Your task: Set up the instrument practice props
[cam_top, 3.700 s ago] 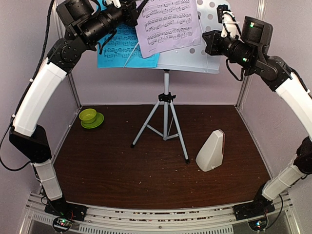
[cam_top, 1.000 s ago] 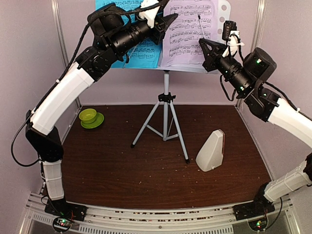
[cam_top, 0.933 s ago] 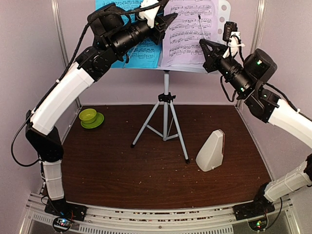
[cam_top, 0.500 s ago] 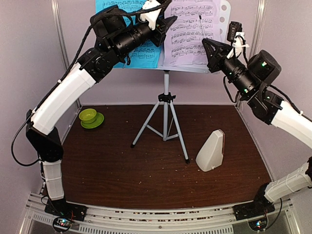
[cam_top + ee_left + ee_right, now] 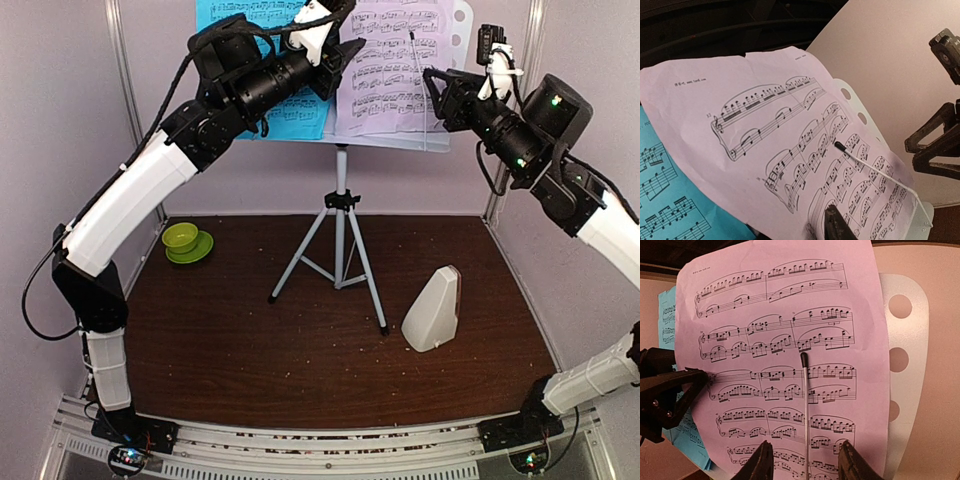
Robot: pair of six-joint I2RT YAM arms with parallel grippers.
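The white perforated music stand [image 5: 461, 22] stands on its silver tripod [image 5: 340, 240] at the back centre. A cyan page [image 5: 300, 112] and a lilac page [image 5: 390, 80] rest on it, and a thin wire arm [image 5: 805, 400] lies over the lilac page [image 5: 780, 305]. My left gripper [image 5: 345, 50] is part open at the lilac page's left edge; one finger [image 5: 837, 226] shows in front of the sheet [image 5: 765, 125]. My right gripper [image 5: 805, 462] is open and empty, just in front of the page, level with the wire arm. The cream metronome [image 5: 433, 310] stands on the table to the right, cover on.
A lime-green bowl on a saucer [image 5: 184, 241] sits at the back left of the dark wooden table [image 5: 250, 350]. The tripod legs spread over the table's middle. Pale walls and metal posts close in the sides and the back.
The lilac page has gone from tilted and loose to upright on the stand under the wire arm. My right gripper has moved only a little to the right. My left gripper stays on the page's edge.
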